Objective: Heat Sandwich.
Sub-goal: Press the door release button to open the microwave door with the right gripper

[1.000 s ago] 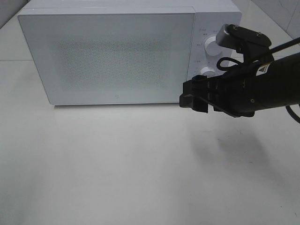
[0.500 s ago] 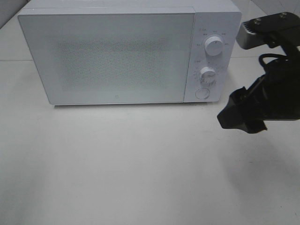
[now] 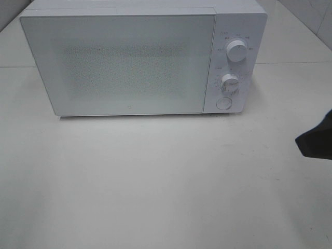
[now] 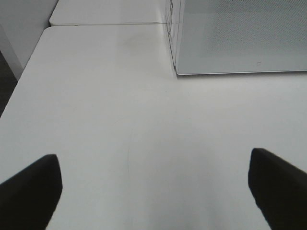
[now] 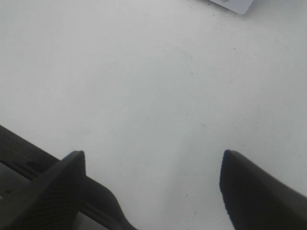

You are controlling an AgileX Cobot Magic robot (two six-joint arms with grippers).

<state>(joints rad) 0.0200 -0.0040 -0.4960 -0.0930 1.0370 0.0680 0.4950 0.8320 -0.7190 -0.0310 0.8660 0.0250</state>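
My left tool [image 4: 153,189] is released, its dark fingers [image 4: 29,191] spread wide above the white worktop [image 4: 120,120] with nothing between them. My right tool [image 5: 153,191] is released too, and holds nothing over the same worktop. In the high view only a dark corner of it shows at the right edge. The white box-shaped microwave oven [image 3: 254,31] stands at the back, its frosted door [image 3: 124,65] closed. Where the sandwich is I cannot tell.
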